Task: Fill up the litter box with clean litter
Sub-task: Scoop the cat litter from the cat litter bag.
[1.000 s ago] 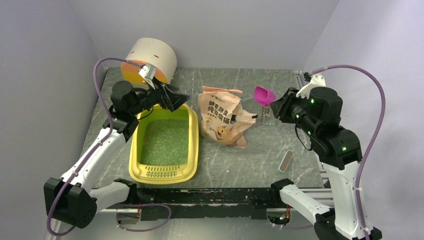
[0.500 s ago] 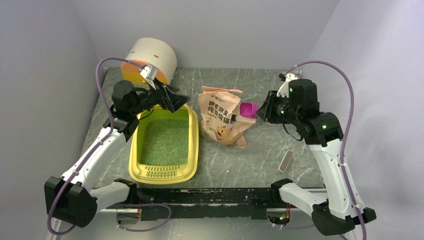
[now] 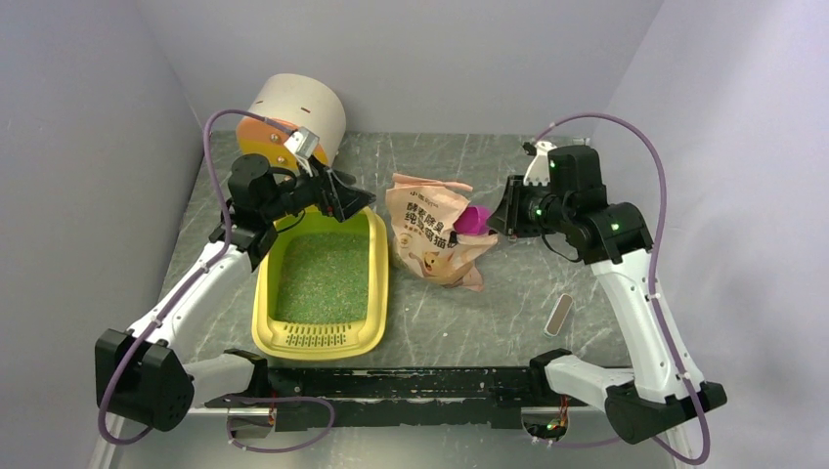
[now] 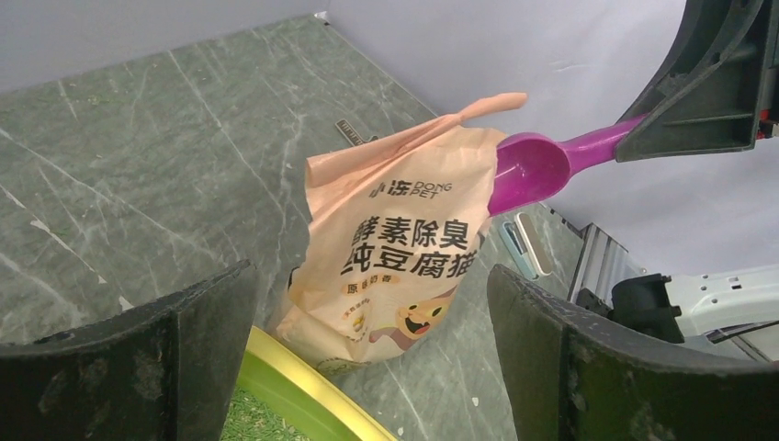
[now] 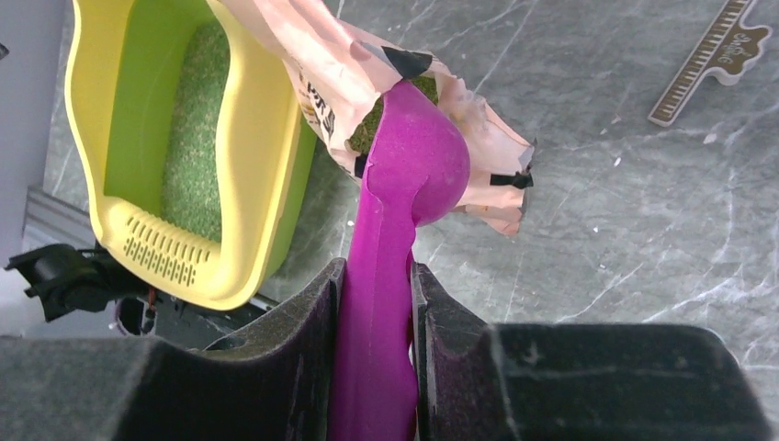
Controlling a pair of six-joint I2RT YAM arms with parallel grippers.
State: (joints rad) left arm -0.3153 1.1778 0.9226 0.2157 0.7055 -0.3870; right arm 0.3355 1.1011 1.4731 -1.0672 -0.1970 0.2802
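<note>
Right gripper (image 5: 377, 276) is clamped on the handle of the magenta scoop (image 5: 418, 165), with the scoop's bowl at the torn mouth of the pink bag (image 3: 430, 230). Some green granules show inside the bag. The yellow litter box (image 3: 262, 327) sits just left of the bag, so the bag is between it and the scoop. Clean litter (image 3: 323, 278) covers the box floor. Left gripper (image 3: 344, 198) hangs over the box's far end, jaws wide and empty.

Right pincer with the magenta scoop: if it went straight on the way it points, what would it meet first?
The bag: the right pincer grips the scoop, whose bowl sits at the bag's open mouth. Going on would likely drive it into the litter inside, though depth is unclear.
</note>
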